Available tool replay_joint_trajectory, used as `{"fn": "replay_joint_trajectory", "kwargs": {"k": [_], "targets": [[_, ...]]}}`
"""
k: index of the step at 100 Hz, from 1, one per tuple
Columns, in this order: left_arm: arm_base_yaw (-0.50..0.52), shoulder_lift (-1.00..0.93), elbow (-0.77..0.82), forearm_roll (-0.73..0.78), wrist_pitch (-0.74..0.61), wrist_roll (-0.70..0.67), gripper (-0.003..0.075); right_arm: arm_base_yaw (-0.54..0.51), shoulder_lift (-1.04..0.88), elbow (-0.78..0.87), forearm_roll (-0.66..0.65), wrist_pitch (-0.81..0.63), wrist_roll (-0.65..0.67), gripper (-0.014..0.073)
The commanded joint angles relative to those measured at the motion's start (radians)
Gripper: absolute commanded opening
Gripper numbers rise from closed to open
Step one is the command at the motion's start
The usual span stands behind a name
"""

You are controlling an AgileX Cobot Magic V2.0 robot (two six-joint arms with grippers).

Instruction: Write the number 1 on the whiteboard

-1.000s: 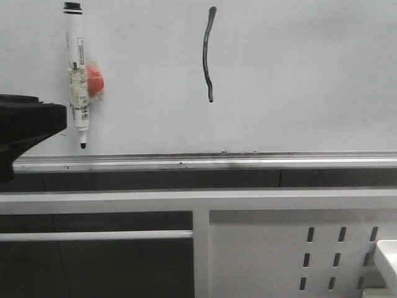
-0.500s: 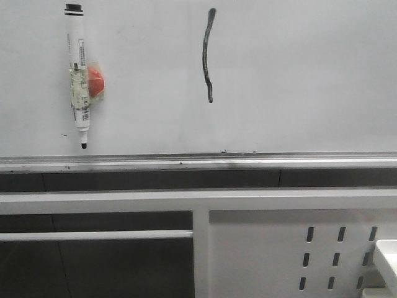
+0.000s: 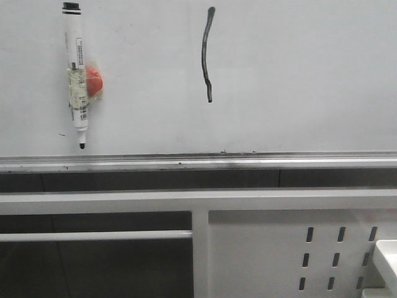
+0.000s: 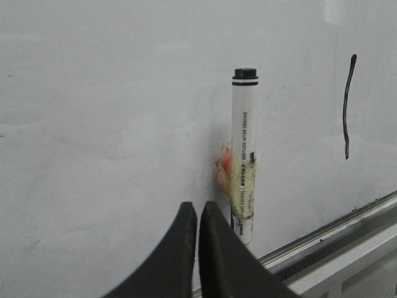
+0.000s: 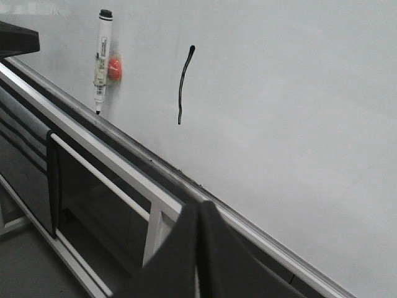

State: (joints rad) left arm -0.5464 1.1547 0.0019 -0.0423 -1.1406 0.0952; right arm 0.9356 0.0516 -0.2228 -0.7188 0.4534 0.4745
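the number 1 (image 3: 208, 54) stands on the whiteboard (image 3: 298, 74), right of the marker (image 3: 75, 68). both hands, left hand (image 4: 197, 214) and right hand (image 5: 198, 211), are closed and empty; you only pull them away without smearing.

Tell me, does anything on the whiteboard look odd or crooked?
The number 1 is wavy, not straight. The marker pen hangs on the whiteboard beside a red blob with yellowish tape around it, tip uncapped, pointing down.
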Motion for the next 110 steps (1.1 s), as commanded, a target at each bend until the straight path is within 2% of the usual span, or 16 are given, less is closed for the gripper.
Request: {"fn": "replay_joint_trajectory", "kwargs": {"k": [1,17,42,110], "targets": [[-0.005,-0.012,0.036,-0.04,-0.209,0.015,-0.002,0.0,0.007,-0.022,-0.035,-0.072,0.0,-0.0069],[-0.005,-0.013,0.029,-0.113,-0.211,0.036,-0.002,0.0,0.007,-0.022,-0.035,-0.072,0.0,-0.0069],[-0.005,-0.014,-0.028,0.053,-0.218,0.021,-0.002,0.0,0.007,-0.022,-0.035,-0.072,0.0,-0.0069],[-0.005,-0.014,-0.043,0.042,-0.22,0.026,-0.002,0.0,0.007,-0.022,-0.035,-0.072,0.0,-0.0069]]}}
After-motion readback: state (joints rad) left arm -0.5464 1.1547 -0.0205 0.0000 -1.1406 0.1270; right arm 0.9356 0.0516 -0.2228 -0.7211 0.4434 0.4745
